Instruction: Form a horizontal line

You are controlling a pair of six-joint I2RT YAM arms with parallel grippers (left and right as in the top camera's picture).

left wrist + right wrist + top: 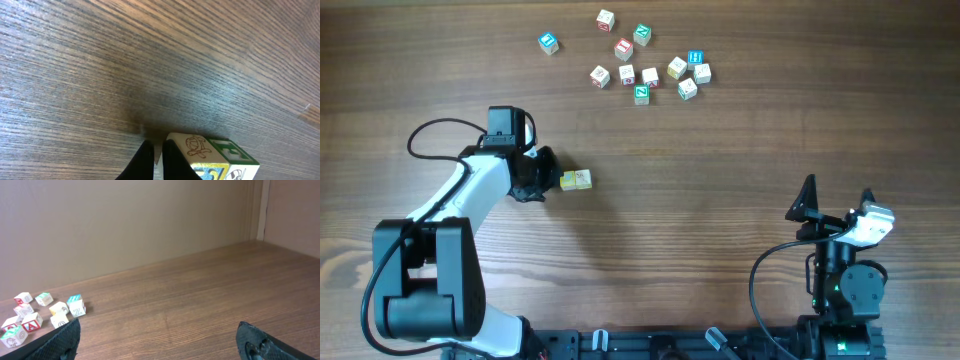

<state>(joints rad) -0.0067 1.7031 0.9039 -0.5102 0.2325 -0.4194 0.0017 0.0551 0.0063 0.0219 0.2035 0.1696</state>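
two fingers of the left gripper [156, 159] are shut on nothing, just left of the two-cube horizontal line [576, 180], mid-table — judged light, hard, slick wood, best pinched across flat opposite faces. right gripper [837, 198] — wide open, empty.

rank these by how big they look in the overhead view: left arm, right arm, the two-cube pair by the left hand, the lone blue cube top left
1. left arm, stretched out
2. right arm, folded up
3. two-cube pair
4. lone blue cube, about the size of one cube of the pair
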